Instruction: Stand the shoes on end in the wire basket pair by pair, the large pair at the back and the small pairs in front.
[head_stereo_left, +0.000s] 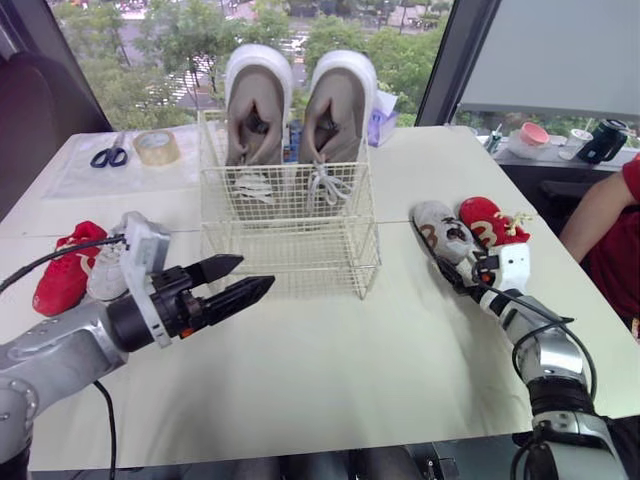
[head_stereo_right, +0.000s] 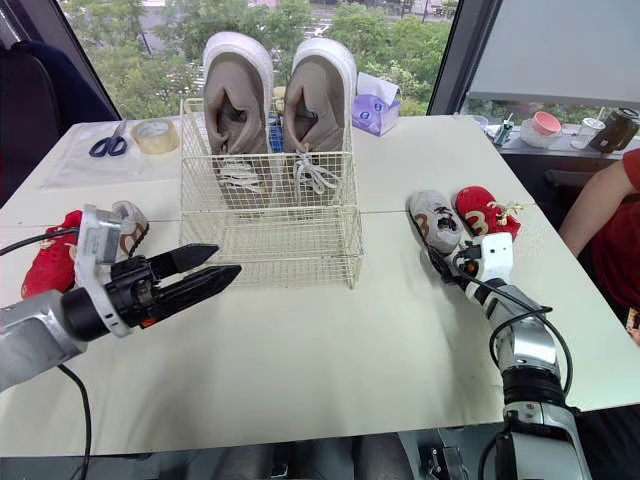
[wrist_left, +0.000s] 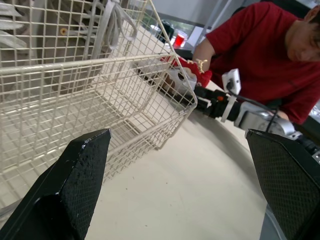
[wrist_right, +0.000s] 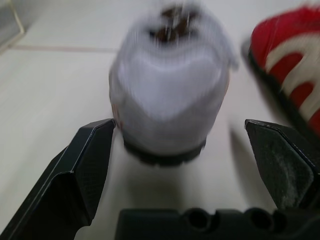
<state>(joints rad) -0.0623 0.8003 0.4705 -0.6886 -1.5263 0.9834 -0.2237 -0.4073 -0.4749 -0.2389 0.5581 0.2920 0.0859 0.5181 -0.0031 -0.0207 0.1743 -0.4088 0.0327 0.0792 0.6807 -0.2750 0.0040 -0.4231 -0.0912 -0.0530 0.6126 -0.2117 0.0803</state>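
A cream wire basket (head_stereo_left: 290, 235) stands mid-table. Two large beige shoes (head_stereo_left: 258, 105) (head_stereo_left: 338, 108) stand on end at its back, and its front half is bare. On the right lie a small grey-white shoe (head_stereo_left: 442, 232) and a small red shoe (head_stereo_left: 490, 222). My right gripper (head_stereo_left: 450, 265) is open at the grey-white shoe (wrist_right: 170, 110), whose heel sits between the fingers without touching them. On the left lie a small red shoe (head_stereo_left: 66, 268) and a small white shoe (head_stereo_left: 105, 272). My left gripper (head_stereo_left: 256, 274) hovers open in front of the basket's left corner, holding nothing.
Scissors (head_stereo_left: 108, 155) and a tape roll (head_stereo_left: 157, 147) lie at the far left. A purple packet (head_stereo_left: 381, 113) sits behind the basket. A person in a red sleeve (head_stereo_left: 610, 215) sits at the right edge. Cups (head_stereo_left: 533, 135) stand on a side counter.
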